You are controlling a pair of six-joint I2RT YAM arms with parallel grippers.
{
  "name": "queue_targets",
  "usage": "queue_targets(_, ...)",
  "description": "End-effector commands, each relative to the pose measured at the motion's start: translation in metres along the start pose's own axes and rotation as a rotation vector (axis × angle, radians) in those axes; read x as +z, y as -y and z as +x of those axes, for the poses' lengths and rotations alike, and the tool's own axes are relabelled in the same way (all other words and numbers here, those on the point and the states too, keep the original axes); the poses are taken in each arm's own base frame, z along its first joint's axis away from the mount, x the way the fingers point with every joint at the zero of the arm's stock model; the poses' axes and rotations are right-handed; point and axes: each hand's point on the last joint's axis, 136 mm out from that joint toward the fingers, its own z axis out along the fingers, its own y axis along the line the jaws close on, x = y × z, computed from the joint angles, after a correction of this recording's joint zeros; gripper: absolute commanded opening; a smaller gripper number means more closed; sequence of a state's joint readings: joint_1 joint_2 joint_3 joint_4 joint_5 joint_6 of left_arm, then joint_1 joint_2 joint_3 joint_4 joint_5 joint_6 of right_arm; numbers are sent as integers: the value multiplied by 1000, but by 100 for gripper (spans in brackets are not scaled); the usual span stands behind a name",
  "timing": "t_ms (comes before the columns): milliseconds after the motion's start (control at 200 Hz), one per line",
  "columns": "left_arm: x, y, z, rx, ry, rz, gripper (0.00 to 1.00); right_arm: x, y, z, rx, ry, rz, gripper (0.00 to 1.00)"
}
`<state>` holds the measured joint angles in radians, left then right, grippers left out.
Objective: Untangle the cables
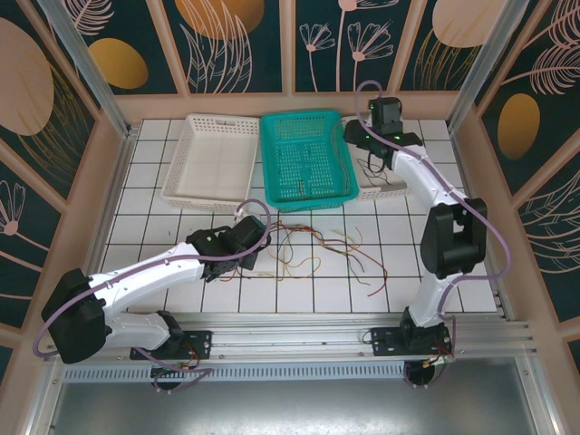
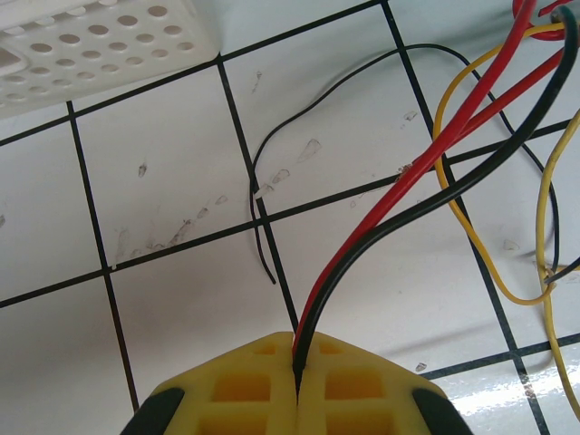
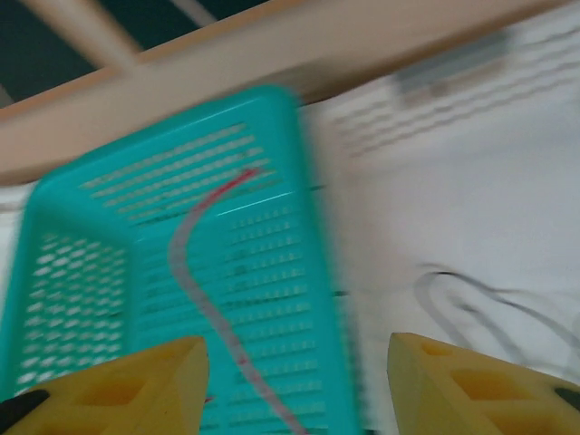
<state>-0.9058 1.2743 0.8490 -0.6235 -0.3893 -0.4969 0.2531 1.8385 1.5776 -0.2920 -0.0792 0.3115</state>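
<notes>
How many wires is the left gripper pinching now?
2: the red wire and the black wire, side by side in the shut left gripper; another could be hidden inside the grip.

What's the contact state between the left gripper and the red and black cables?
Touching. Left wrist view: the left gripper is shut, and the red cable and black cable run straight into its closed seam, pinched there.
</notes>
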Motion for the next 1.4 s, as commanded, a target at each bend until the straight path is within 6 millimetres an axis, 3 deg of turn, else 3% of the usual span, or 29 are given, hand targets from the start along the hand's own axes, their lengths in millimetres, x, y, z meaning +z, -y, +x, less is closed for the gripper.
queue_targets(0, 2, 2, 2, 25, -1, -2, 0, 32, -43, 34, -70, -124, -180, 54)
queue_targets(110, 2, 1, 2, 23, 2, -2, 0, 49, -58, 50, -138, -138, -165, 54)
queue_targets(310, 2, 1, 3, 23, 0, -3, 0, 81, -46, 71, -134, -192, -99, 54)
queue_targets(505, 3, 2, 3, 24, -3, -2, 0, 98, -46, 93, -156, -242, -85, 48)
queue_targets(671, 4, 2, 4, 29, -10, -7, 0, 85, -64, 87, -223, -202, -101, 49)
queue_targets(891, 5, 2, 5, 30, -14, -7, 0, 89, -56, 91, -248, -229, -38, 47)
queue_targets(1076, 6, 3, 5, 33, -16, -9, 0, 40, -72, 41, -236, -65, -72, 54)
queue_targets(1156, 7, 3, 6, 34, -18, -10, 0, 30, -61, 25, -253, -45, 22, 57)
queue_targets(1231, 7, 2, 5, 35, -17, -11, 0, 31, -45, 23, -278, -74, 116, 57)
queue_targets(1396, 6, 2, 5, 31, -13, -11, 0, 45, -17, 49, -290, -179, 238, 57)
